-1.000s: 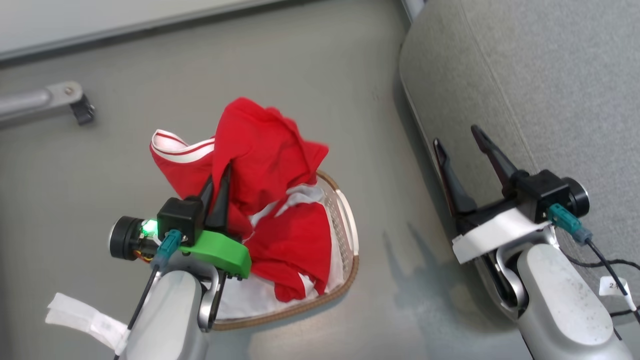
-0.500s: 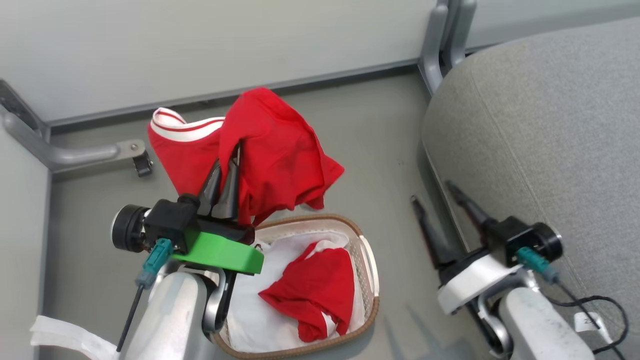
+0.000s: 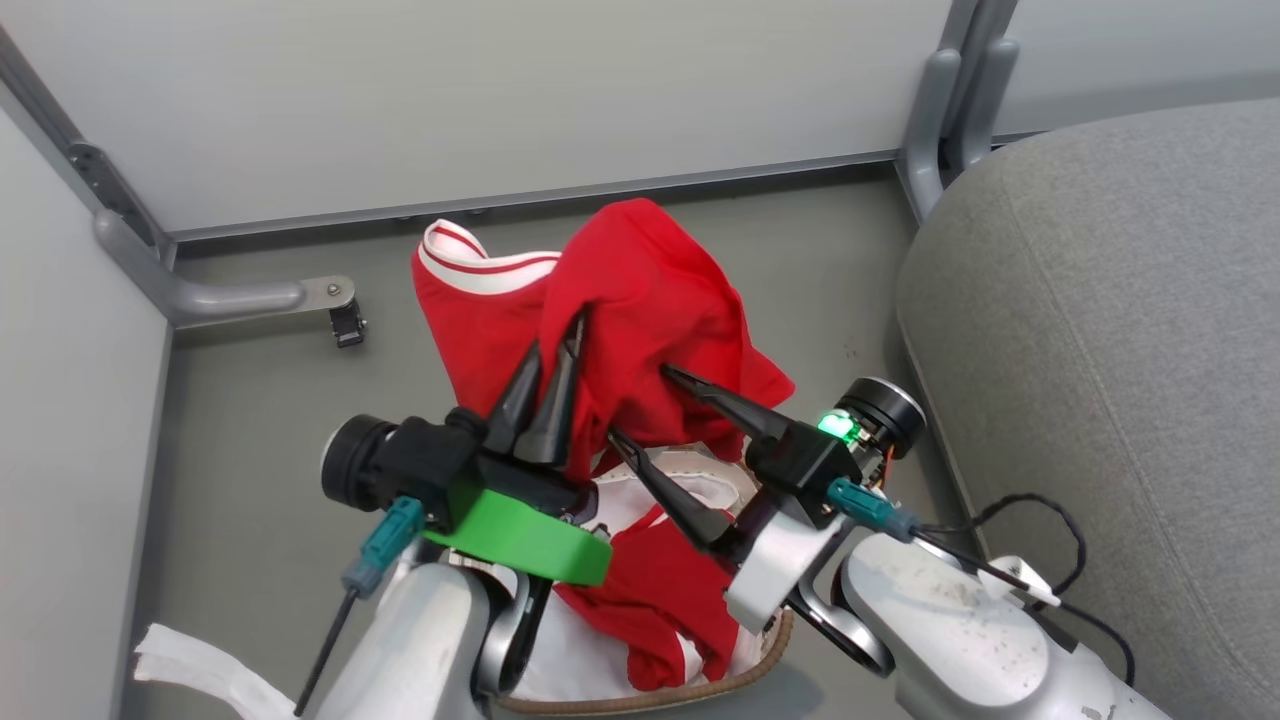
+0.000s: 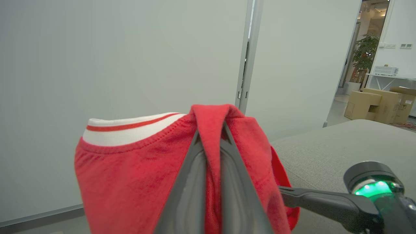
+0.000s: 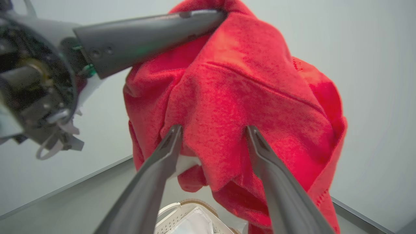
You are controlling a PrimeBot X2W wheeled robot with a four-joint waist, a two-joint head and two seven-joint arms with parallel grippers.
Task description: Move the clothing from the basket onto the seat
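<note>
In the head view, the left gripper is seen clamped on a fold of a red garment, which is held up above the basket. The right gripper is held with its fingers spread apart at the lower part of that hanging cloth; whether the cloth is touched cannot be told. A second red garment is seen lying inside the basket, on the white liner. The seat is found to the right, apart from both garments.

In the left wrist view, the two fingers are pressed together with red cloth pinched between them, and the striped trim is shown at the upper left of the bunched cloth. The grey seat is seen beyond, at the right.

In the right wrist view, the fingers are set wide, their tips at the red cloth, and the basket rim is glimpsed below them
</note>
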